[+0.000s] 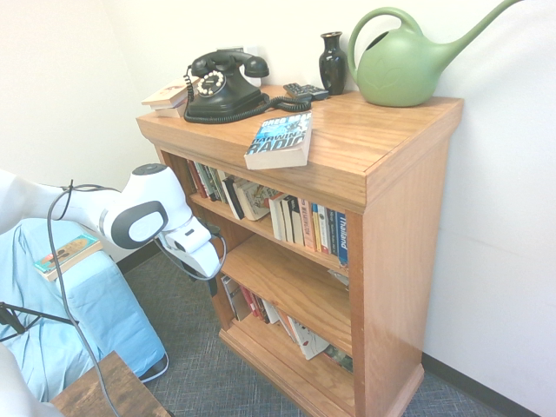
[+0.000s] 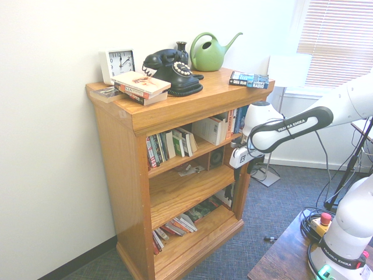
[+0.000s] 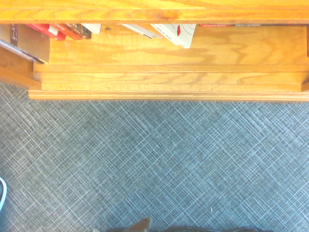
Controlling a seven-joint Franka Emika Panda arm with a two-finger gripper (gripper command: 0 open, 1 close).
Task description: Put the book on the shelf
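Blue-teal and cream, the book point(image 1: 280, 141) to go for: lying flat, cover up, on the top slab of the oak-coloured bookcase point(image 1: 395, 178), close by the overhanging front edge, cream page edges towards the first exterior view. Below that slab, in front of the open shelves, the fingers point(image 2: 244, 170): spread apart, pointing down, with nothing between them. So count the height as the ruling relation: book above, fingers well beneath, front lip of the slab in between. From the first exterior view, read the book as also lying sideways from the fingers, towards the end with the green watering can point(image 1: 400, 69). Behind it, towards the wall, note the black telephone point(image 1: 224, 87) and the remote point(image 1: 306, 91), both on the same slab.

Judge the long axis as slanting to the front edge, neither square nor parallel to it. Best, probably, to draw back clear of the lip, rise above the slab, shift across, then turn to straddle the narrower width before coming down. Going straight up from here risks a knock against the overhang; closing at a poor angle risks pushing the thick paperback askew or over the edge. Still to do, by the look of it: the whole job, from grasp to placing.
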